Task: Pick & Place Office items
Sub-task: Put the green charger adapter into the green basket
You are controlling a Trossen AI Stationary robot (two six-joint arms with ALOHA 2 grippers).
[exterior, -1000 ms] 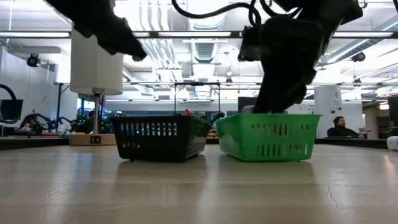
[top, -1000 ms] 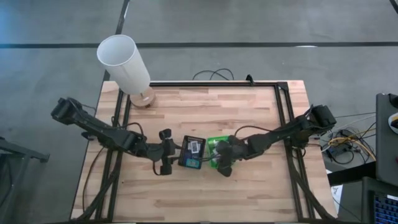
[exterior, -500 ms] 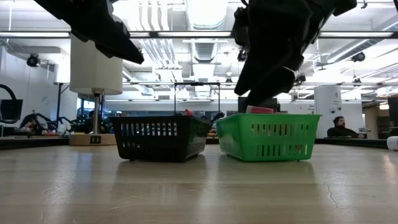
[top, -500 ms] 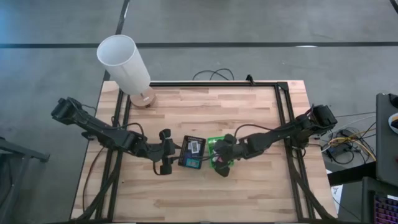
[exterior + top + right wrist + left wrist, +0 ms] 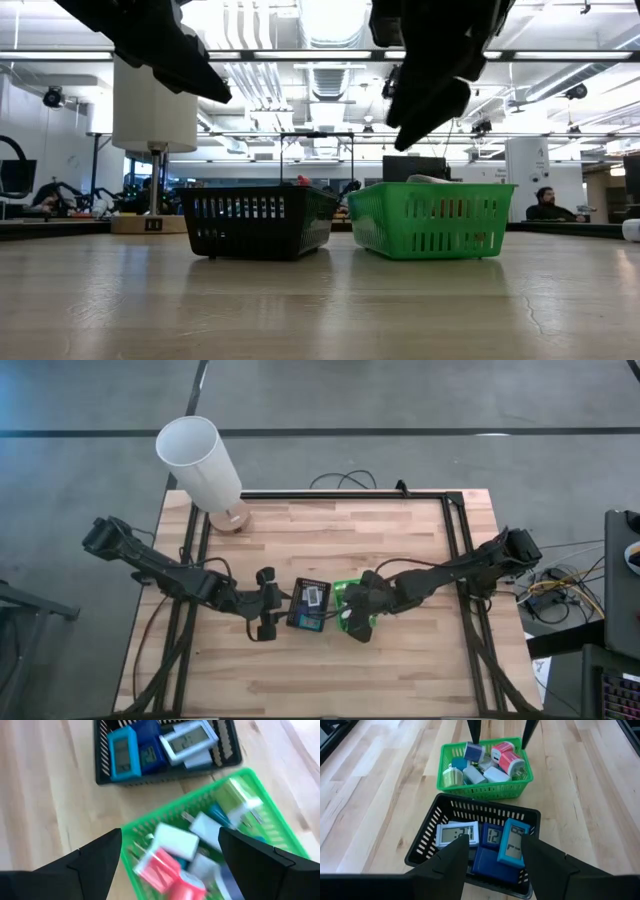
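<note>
A green basket [image 5: 345, 592] [image 5: 485, 790] holds small plug-like blocks: pink [image 5: 506, 756], white [image 5: 485, 774], teal [image 5: 455, 765]. Next to it on the left, a black basket [image 5: 255, 220] [image 5: 470, 812] holds flat blue [image 5: 512, 847] and white [image 5: 457, 834] display rectangles. My right gripper [image 5: 170, 834] [image 5: 420, 110] hangs open above the green basket, empty. My left gripper [image 5: 495, 840] [image 5: 268, 605] is open, just left of the black basket, above the table, touching nothing.
A tall white lampshade cylinder [image 5: 200, 460] on a wooden foot stands at the table's far left corner. Black frame rails [image 5: 455, 550] run along the table's far, left and right edges. Bare wood lies toward the near edge. People sit in the room beyond [image 5: 545, 205].
My right gripper has risen from inside the green basket to well above its rim. A pink block showed at the rim under it half a second ago and lies lower now. The baskets have stayed in place.
</note>
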